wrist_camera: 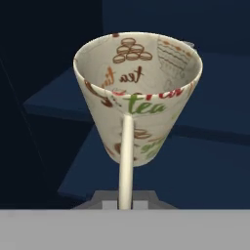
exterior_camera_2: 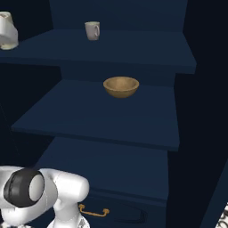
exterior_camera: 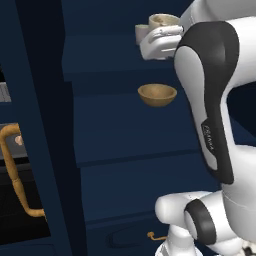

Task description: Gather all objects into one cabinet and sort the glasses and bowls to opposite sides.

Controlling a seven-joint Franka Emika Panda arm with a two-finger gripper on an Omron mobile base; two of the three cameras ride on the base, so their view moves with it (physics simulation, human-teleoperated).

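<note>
My gripper [wrist_camera: 126, 199] is shut on a cream mug [wrist_camera: 139, 93] printed with tea words; it grips a thin cream handle down the cup's near side. The white hand holds this cup [exterior_camera: 163, 20] upright at the height of the upper shelf of the navy cabinet [exterior_camera: 120, 130], at its left end [exterior_camera_2: 3, 18]. A tan wooden bowl [exterior_camera_2: 121, 87] sits on the middle shelf, right of centre; it shows below the hand [exterior_camera: 157, 95]. A grey-beige handled mug [exterior_camera_2: 92, 30] stands at the back of the upper shelf. The orange-red cup is out of view.
The open cabinet door stands at the left with its curved brass-orange handle [exterior_camera: 14, 175]. Below the shelves is a navy drawer with a brass pull [exterior_camera_2: 93, 211]. The upper shelf [exterior_camera_2: 133, 51] has bare room to the right of the mug.
</note>
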